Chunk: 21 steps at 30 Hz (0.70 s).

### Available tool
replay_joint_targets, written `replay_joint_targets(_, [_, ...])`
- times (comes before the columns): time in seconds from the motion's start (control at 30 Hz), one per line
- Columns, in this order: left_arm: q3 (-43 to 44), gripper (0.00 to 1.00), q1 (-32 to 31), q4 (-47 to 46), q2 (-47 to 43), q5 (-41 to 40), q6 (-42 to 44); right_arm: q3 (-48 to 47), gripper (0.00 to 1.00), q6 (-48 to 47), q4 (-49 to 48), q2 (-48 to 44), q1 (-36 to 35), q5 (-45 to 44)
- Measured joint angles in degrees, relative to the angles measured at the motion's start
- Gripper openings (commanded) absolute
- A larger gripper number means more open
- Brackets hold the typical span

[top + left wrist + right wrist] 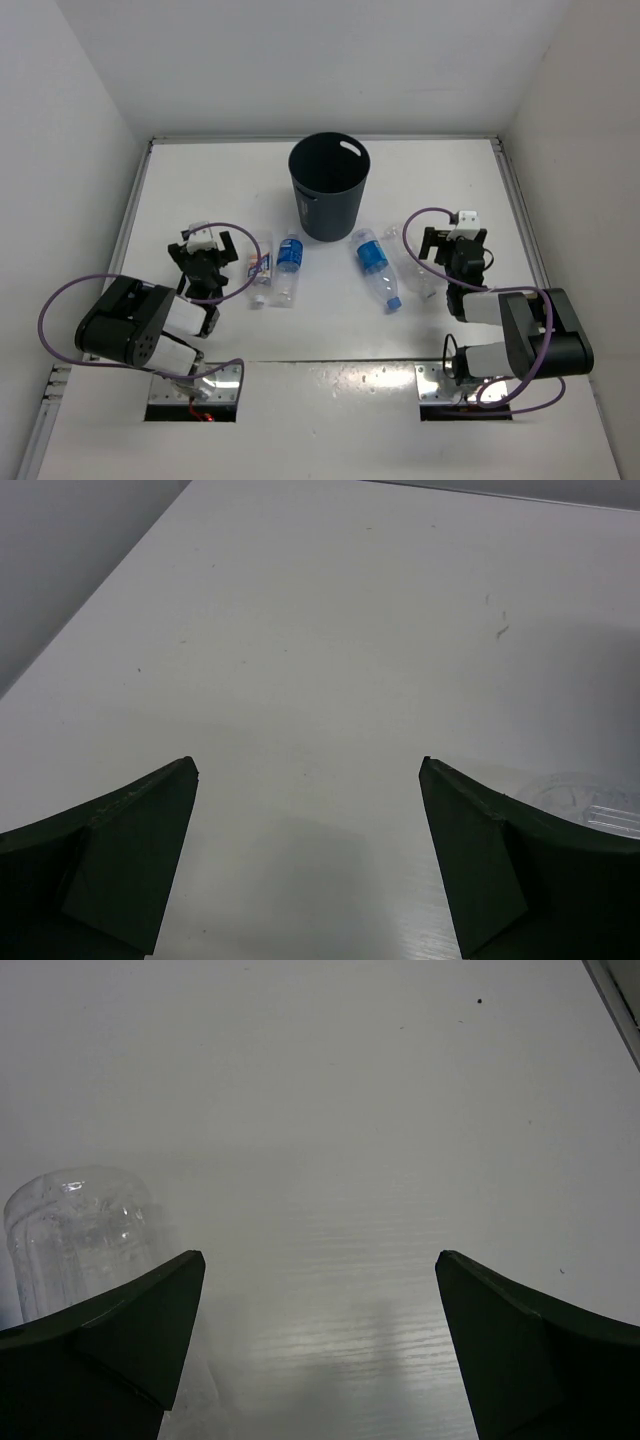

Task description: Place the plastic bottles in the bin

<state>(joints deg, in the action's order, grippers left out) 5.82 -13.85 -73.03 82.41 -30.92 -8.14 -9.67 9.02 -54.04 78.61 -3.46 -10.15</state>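
The white desk [450, 180] fills most of the top view. The dark bin [329, 190] stands upright on it at upper centre of the frame, its open mouth facing up.

The left claw [203, 245] sits low over the desk at middle left. Its jaws are spread wide with only bare desk between them, as its own wrist view confirms [308, 765]. The right claw [453, 243] sits at middle right, also spread and holding nothing [320, 1257].

All four bottles lie on the desk below the bin, outside it. A blue-label bottle [377, 268] lies tilted right of centre. A second blue-label bottle [289, 265] lies left of centre, just beside the red-white bottle [260, 270], which is near the left claw. The unlabelled clear bottle [415, 265] lies just left of the right claw, and shows at the left edge of the right wrist view [85, 1230].
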Motion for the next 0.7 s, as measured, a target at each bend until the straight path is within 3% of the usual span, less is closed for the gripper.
replay_joint_targets(0.7, [-0.63,1.00,0.09,-0.46,0.00,0.39,-0.04,0.00,1.00,0.04,0.00,0.00,-0.04,-0.13])
